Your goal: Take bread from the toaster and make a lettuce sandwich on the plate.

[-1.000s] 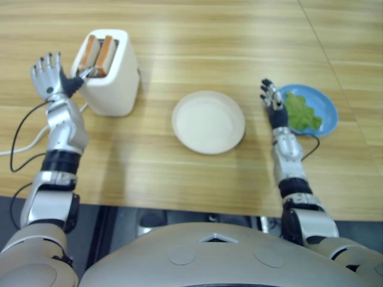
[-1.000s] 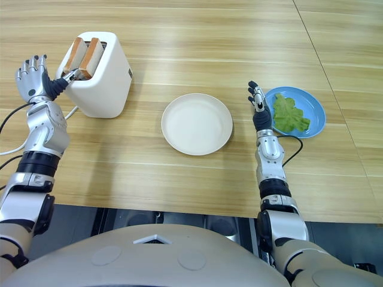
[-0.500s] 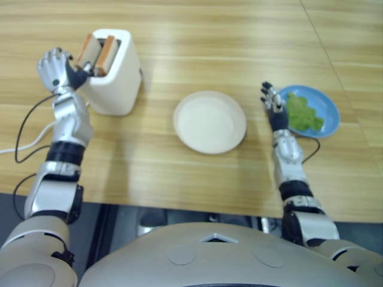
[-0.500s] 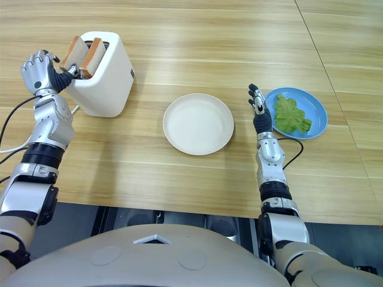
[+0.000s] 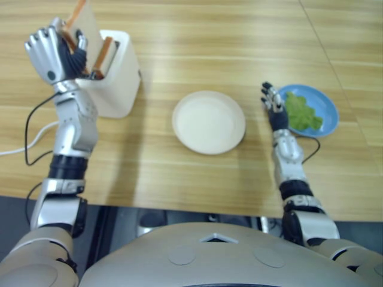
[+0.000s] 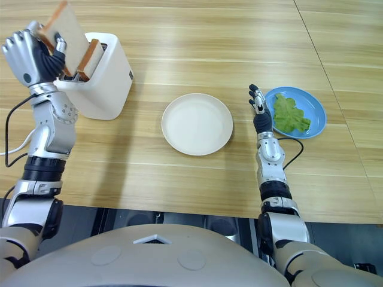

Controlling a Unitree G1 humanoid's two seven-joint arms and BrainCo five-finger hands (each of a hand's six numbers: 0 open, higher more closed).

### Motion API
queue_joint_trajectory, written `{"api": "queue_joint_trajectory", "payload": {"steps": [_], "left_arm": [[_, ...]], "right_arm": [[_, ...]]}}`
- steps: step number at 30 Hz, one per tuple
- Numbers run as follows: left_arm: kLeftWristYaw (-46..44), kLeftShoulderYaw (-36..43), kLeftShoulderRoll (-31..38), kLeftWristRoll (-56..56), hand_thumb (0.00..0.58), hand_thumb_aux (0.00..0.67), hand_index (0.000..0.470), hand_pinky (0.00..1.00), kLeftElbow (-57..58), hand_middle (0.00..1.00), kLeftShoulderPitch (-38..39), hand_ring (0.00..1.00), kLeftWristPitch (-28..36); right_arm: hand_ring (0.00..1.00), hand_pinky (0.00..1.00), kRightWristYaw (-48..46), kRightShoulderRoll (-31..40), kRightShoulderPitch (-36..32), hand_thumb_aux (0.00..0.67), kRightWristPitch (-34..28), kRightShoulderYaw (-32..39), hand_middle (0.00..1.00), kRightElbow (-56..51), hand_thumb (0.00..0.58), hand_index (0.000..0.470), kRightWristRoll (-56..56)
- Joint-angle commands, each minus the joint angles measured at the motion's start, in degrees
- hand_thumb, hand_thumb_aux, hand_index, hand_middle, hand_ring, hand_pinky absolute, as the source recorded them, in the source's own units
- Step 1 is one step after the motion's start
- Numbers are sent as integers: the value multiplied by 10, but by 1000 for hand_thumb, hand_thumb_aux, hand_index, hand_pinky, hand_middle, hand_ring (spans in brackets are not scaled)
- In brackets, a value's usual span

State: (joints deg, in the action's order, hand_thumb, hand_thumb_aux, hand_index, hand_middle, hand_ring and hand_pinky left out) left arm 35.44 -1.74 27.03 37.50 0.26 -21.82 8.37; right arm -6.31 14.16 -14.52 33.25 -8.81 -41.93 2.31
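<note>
A white toaster (image 6: 106, 76) stands at the back left of the table with one bread slice (image 6: 90, 55) still in its slot. My left hand (image 6: 29, 55) is raised beside the toaster's left side and is shut on a second bread slice (image 6: 67, 26), which it holds tilted above the slots. The cream plate (image 6: 197, 124) sits bare in the middle of the table. To its right a blue dish (image 6: 313, 106) holds the green lettuce (image 6: 289, 113). My right hand (image 6: 258, 106) rests upright at the dish's left rim, fingers straight, holding nothing.
The toaster's white cord trails off its left side toward the table's front edge. A black cable (image 6: 293, 148) loops by my right forearm. Bare wooden tabletop lies between toaster, plate and dish.
My left hand closed on one bread slice and lifted it up out of the toaster. The right hand has stayed in place.
</note>
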Motion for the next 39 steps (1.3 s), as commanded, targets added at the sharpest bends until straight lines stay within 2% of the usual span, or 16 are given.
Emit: {"api": "queue_joint_trajectory", "payload": {"steps": [1,3,5,8,11,18,25,26,27,28,34,39], "left_arm": [[-123,-42,-43,-208,580,670,460,1000,14,1000,-12,1000,-118],[-222,-43,-80,-320,580,670,460,1000,45,1000,-26,1000,-158],[-305,-33,-105,-386,580,670,460,1000,67,1000,-32,1000,-175],[-407,2,-137,-430,580,670,460,1000,110,1000,-38,1000,-178],[-474,51,-167,-418,580,670,460,1000,190,1000,-48,1000,-183],[-534,147,-220,-340,580,670,460,1000,380,1000,-68,1000,-219],[-535,171,-226,-298,580,670,460,1000,459,1000,-76,1000,-218],[-534,172,-225,-293,579,641,440,1000,462,1000,-77,1000,-215],[-525,175,-222,-281,408,305,209,941,465,941,-79,941,-211],[-516,174,-219,-274,0,0,0,0,466,0,-81,0,-207],[-452,150,-190,-247,0,0,0,0,393,0,-72,0,-212],[-478,126,-188,-292,0,0,0,0,271,0,-31,0,-193]], "right_arm": [[0,0,1,1,-2,0,-7,3,0,-9,0,0,-6],[0,0,2,0,-5,0,-8,4,0,-11,0,0,-7],[0,0,2,-1,-8,0,-8,4,0,-13,0,0,-7],[0,0,1,-1,-12,0,-8,5,0,-17,0,0,-6],[0,0,1,1,-12,0,-7,4,0,-18,0,0,-6],[0,0,-1,5,-13,0,-8,2,0,-15,0,0,-4],[0,0,-4,15,0,0,-10,-4,0,13,0,0,0],[0,0,-1,19,5,0,-8,-3,0,25,0,0,-4],[0,0,9,27,12,0,-3,1,0,43,0,0,-22],[0,0,20,35,20,0,2,4,0,68,0,0,-40],[0,0,94,110,73,0,4,-18,0,256,0,0,-187],[0,0,184,229,90,0,-62,-50,0,304,0,0,-363]]}}
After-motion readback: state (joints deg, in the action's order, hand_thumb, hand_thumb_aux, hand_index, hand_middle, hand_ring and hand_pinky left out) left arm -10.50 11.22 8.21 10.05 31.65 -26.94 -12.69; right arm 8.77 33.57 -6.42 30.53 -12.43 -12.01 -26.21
